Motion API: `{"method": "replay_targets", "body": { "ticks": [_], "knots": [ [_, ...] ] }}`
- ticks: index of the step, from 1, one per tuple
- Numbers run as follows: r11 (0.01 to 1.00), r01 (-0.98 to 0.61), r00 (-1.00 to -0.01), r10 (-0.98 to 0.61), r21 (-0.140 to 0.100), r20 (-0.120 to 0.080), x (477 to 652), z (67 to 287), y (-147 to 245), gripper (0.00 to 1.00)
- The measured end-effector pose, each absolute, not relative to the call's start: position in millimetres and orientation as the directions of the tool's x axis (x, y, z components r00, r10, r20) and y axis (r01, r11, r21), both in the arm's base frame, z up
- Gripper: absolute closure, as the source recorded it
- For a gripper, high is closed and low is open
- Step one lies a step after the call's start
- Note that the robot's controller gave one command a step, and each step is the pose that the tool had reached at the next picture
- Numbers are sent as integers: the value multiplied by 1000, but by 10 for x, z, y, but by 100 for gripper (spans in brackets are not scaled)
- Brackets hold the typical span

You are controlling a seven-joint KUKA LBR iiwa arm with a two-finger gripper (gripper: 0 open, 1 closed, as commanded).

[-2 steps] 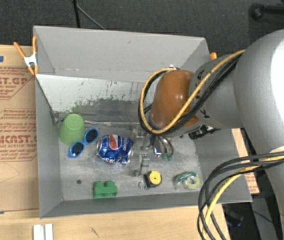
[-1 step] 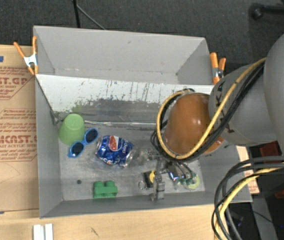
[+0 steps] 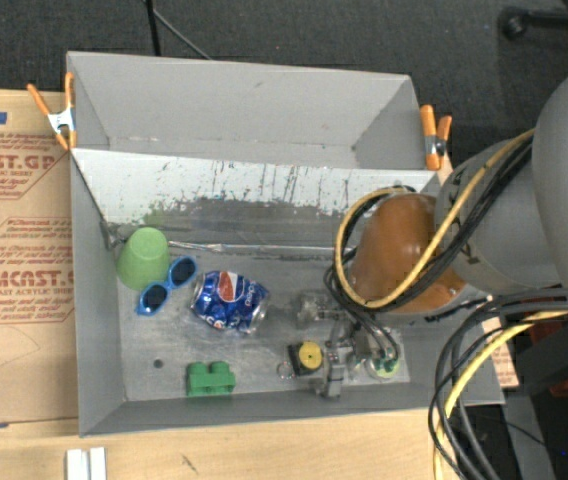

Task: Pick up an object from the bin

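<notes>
Several small things are scattered across the floor of the grey bin [image 3: 244, 168], and the claw [image 3: 336, 368] is down low in the front right part, under the arm's orange cover [image 3: 394, 253]. Right beside it, on its left, sits a small yellow round piece [image 3: 309, 356], so close I can't tell if they touch. How far the claw is open, or whether it has hold of anything, I can't tell. Just to its right lies a little green-and-white piece [image 3: 384, 367]. Over to the left: a crushed blue soda can [image 3: 228, 302] mid-floor, blue sunglasses [image 3: 166, 285] next to a green cup [image 3: 144, 256], and a green toy brick [image 3: 210, 379] near the front wall.
</notes>
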State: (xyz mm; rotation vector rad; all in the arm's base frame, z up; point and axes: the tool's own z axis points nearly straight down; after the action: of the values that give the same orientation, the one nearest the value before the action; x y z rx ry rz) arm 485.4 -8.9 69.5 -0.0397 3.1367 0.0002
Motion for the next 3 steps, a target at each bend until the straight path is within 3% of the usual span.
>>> {"method": "replay_targets", "body": {
  "ticks": [1, 2, 3],
  "knots": [
    [998, 57, -998, 57, 1, -5, 4830, 702, -15, 0],
    [998, 56, -998, 56, 1, -1, 4819, 707, -14, 100],
    [998, 56, -998, 56, 1, -4, 4832, 1284, -6, 100]
  ]
}}
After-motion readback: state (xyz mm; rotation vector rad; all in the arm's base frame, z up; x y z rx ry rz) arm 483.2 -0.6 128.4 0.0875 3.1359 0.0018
